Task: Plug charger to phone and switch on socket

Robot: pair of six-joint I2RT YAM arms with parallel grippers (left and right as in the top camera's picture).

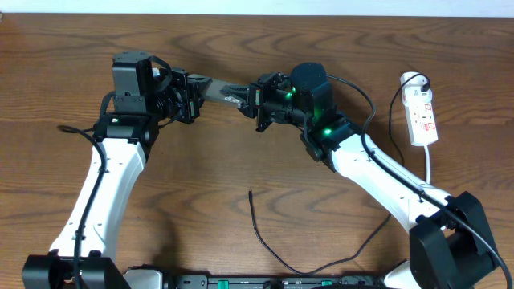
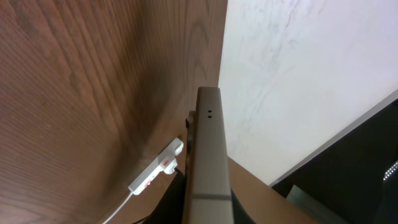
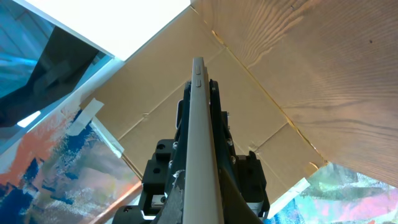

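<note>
Brown wood counter [image 1: 241, 48], 2 arms meeting above it.
Phone [image 1: 227, 91]: thin grey slab, edge-on, face partly visible, clamped at either end by left gripper [image 1: 195, 87] and right gripper [image 1: 255, 103]; charger [image 1: 253, 210] loose near front, socket [image 1: 422, 117] right.

Phone [image 1: 221, 88] edge-on aloft; charger [image 1: 252, 210], socket [image 1: 422, 117] well apart

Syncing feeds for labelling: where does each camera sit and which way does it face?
Overhead: above the table, looking down on left arm, right arm, phone, charger, socket.
Left wrist: on the left arm, facing along the phone's edge toward the socket; own fingers not clear.
Right wrist: on the right arm, along the phone's edge; black mechanism flanks it.
Shared: phone in all; socket in overhead and left wrist.
</note>
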